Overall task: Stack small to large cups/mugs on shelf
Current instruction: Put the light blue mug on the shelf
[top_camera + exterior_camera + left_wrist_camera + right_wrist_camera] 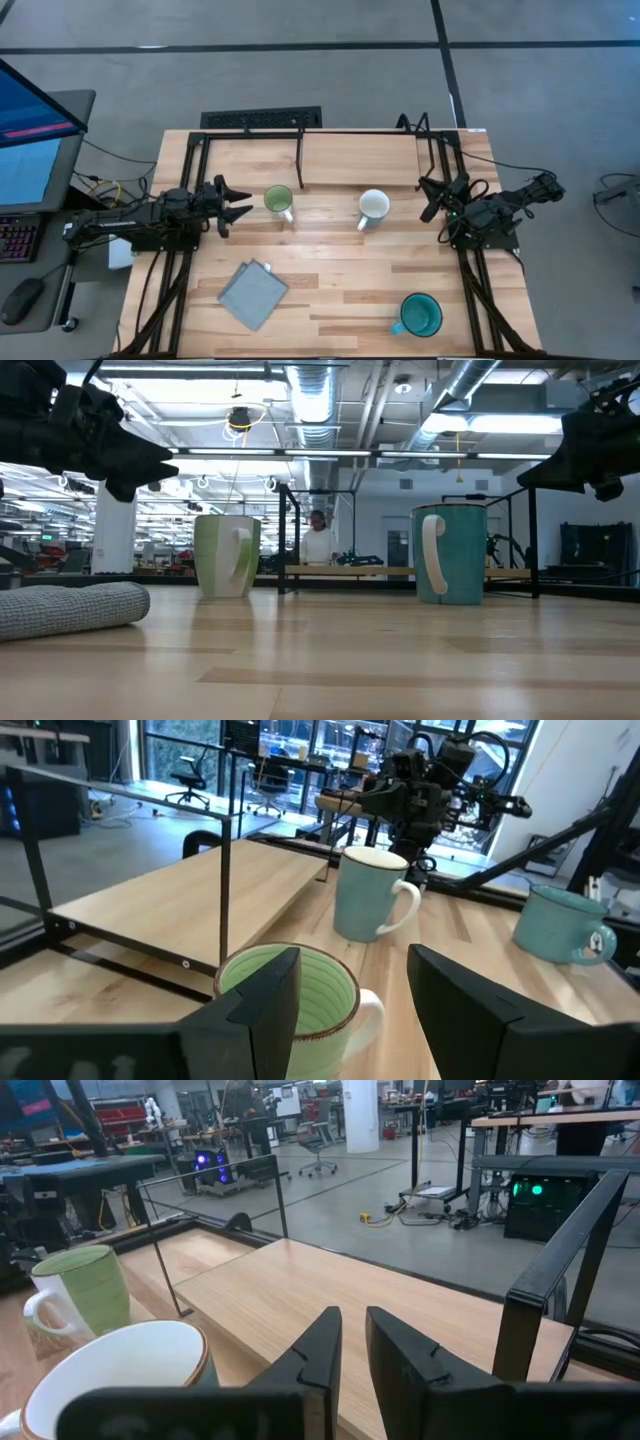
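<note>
Three handled mugs: one light green mug point(278, 201), one white mug point(373, 208), one teal mug point(420, 315), one low wooden shelf point(350, 159), one folded grey cloth point(252, 294), two robot arms, one person point(318, 540) in the background.

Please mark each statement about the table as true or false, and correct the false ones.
1. All three mugs stand on the tabletop, not on the shelf. True.
2. The left gripper holds the green mug. False: its fingers are open and stop short of the mug.
3. The teal mug lies on its side. False: it stands upright, near the table's front edge.
4. A grey cloth lies on the table in front of the green mug. True.
5. The white mug is stacked inside the green mug. False: they stand apart, side by side.
</note>
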Motion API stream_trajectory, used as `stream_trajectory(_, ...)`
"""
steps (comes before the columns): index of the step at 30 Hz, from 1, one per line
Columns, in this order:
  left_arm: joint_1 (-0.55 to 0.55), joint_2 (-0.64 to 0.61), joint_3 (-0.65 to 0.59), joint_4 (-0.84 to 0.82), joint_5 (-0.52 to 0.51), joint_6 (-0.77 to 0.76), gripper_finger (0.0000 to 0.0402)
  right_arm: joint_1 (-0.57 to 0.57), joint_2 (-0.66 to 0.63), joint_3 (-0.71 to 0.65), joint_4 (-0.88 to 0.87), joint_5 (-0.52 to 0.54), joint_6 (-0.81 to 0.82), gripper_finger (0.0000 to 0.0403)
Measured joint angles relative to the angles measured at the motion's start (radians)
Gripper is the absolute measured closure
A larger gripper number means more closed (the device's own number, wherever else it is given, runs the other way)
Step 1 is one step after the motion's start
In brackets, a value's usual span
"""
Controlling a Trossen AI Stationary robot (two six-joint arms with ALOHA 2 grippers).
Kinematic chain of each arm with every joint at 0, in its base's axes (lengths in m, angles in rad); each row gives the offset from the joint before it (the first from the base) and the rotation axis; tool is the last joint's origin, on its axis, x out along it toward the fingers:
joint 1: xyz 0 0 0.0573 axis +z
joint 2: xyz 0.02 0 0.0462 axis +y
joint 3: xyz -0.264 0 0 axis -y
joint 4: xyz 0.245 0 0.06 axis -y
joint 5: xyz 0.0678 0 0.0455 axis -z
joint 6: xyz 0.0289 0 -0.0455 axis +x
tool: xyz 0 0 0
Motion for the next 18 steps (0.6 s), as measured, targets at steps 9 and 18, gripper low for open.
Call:
stream_trajectory(9, 0.000, 0.000, 0.000, 0.008, -0.002, -0.067, 0.0225, 0.000, 0.000, 0.000, 0.000, 0.000, 0.000, 0.0329)
stream_trajectory(18, 0.000, 0.000, 0.000, 0.010, -0.002, -0.209, 0.0225, 0.000, 0.000, 0.000, 0.000, 0.003, -0.275, 0.0329)
